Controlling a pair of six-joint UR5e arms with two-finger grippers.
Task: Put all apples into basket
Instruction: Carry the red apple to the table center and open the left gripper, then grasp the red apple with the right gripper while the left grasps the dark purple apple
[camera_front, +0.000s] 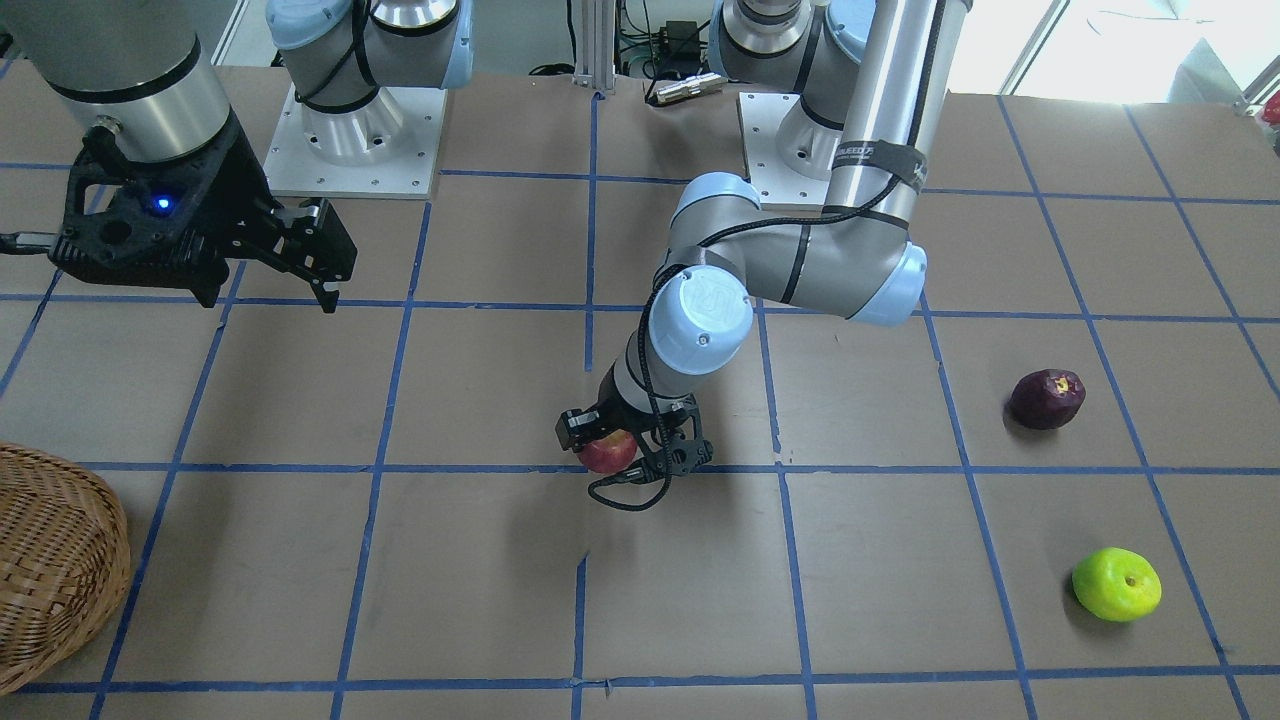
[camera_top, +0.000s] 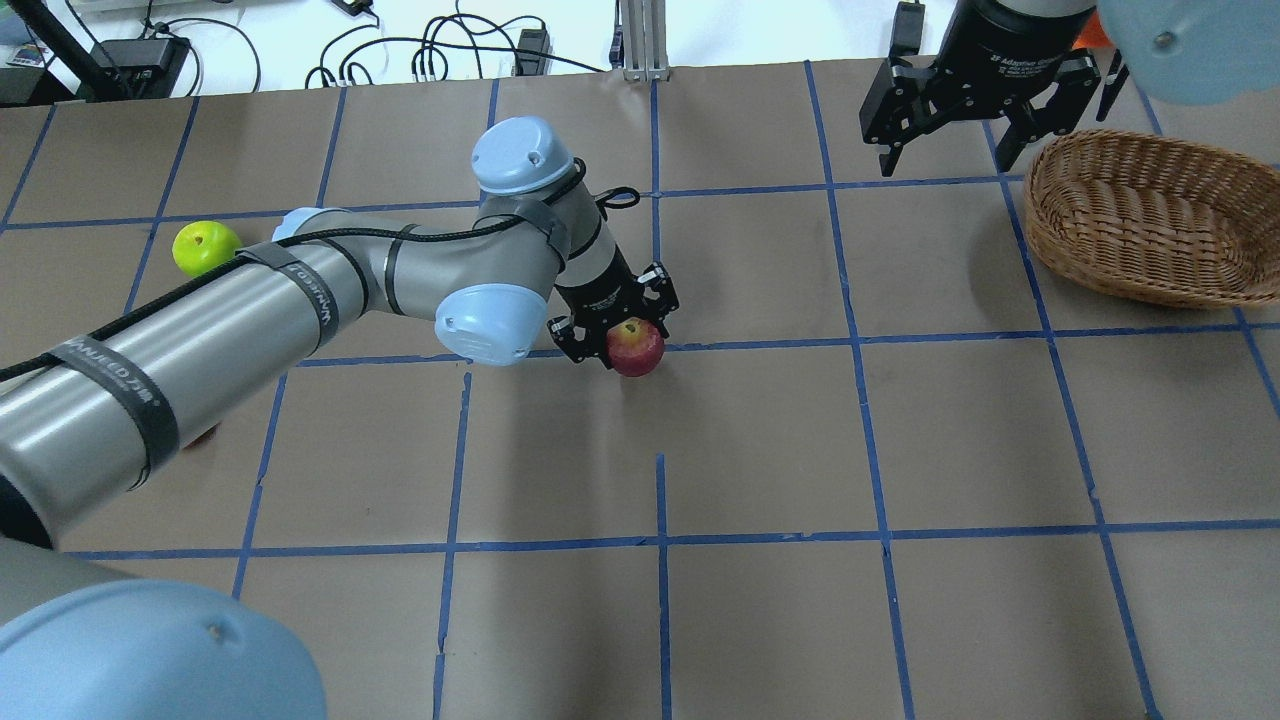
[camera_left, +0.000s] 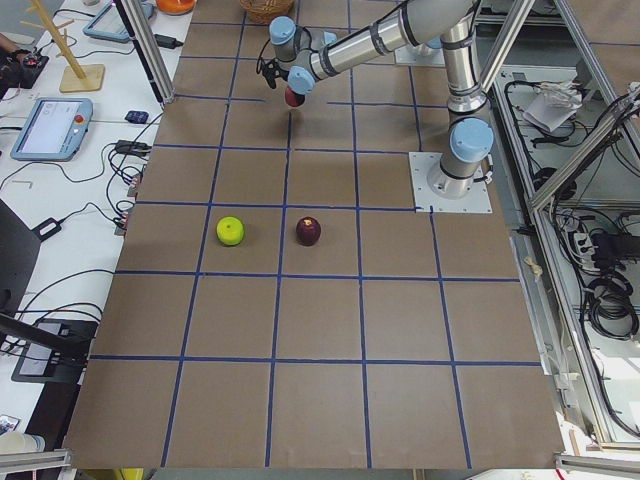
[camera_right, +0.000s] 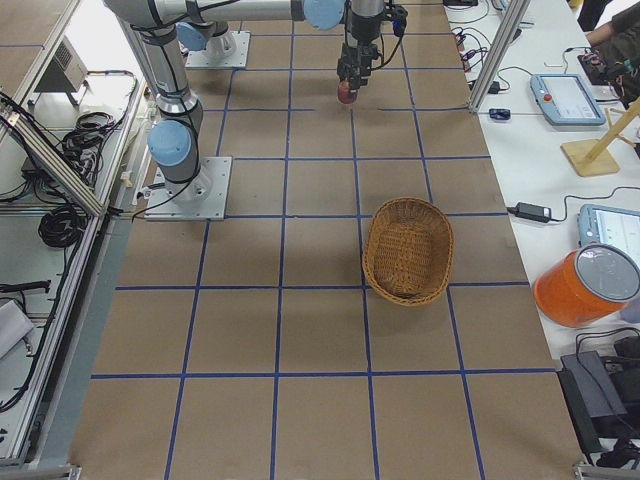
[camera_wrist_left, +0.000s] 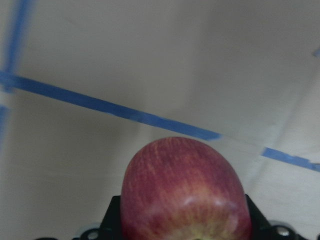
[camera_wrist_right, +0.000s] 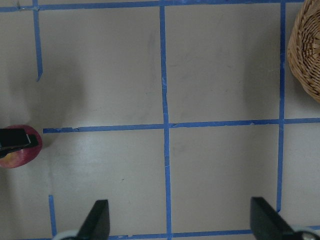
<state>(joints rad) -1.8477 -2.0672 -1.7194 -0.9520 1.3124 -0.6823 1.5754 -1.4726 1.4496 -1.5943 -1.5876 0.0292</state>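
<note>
Left to right from across the table. One wicker basket (camera_front: 50, 570) at the edge, upright, empty, long axis along the table's length. Two grippers: right gripper (camera_top: 945, 150) hanging above the table, fingers spread apart, gripping nothing; left gripper (camera_front: 630, 445) near the middle, clamped on the red apple (camera_front: 606, 455), its yellowish end toward the palm. Three apples: that red one, then far right, well away from the basket, the purple apple (camera_front: 1046, 399), dimple tilted sideways, and the green apple (camera_front: 1116, 584), dimple upward.
</note>
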